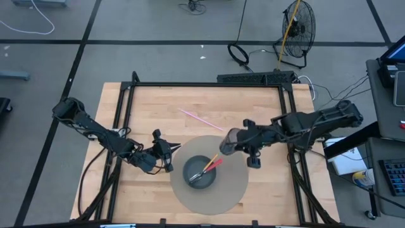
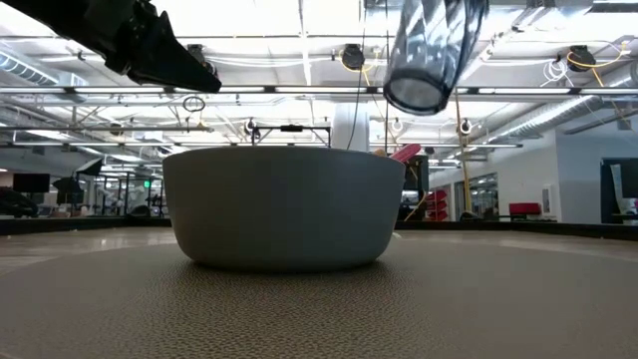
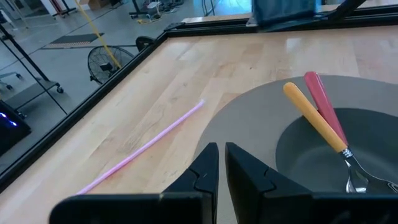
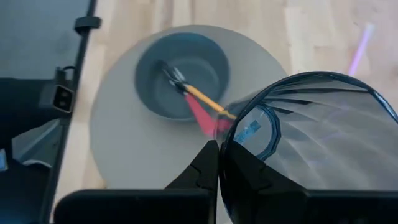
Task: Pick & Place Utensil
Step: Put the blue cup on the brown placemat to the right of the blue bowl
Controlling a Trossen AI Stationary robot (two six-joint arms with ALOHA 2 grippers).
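Two utensils, one yellow-handled point(image 1: 209, 166) and one red-handled point(image 1: 216, 163), lying together in the grey bowl point(image 1: 200, 171), just below centre of the high view. Metal heads down in the bowl's hollow, handles leaning out over its upper-right rim, side by side and touching. Same pair seen from the left wrist: yellow handle point(image 3: 313, 116) beside red handle point(image 3: 324, 107), crossing the bowl's edge.

Bowl sitting on a round grey mat point(image 1: 209, 175) on the wooden desk point(image 1: 152, 107). From the low view, bowl point(image 2: 284, 206) filling the middle, a tip of red handle point(image 2: 405, 153) peeking over its right rim.

Right pincer point(image 1: 235, 140) just up and right of the bowl, over the mat's edge, clamped on the rim of a clear ribbed glass point(image 1: 228, 142) tipped on its side, base toward the bowl. From the right wrist, fingers pinched together on that rim, glass point(image 4: 311, 134) at the right of the frame. In the low view the glass point(image 2: 431, 52) hangs tilted at the top, clear of the bowl.

Left pincer point(image 1: 168, 152) just left of the bowl, at the mat's left edge, fingers narrowed to a thin slit, nothing between them.

Pink straw point(image 1: 199, 118) lying loose on the desk, above the mat, apart from everything.
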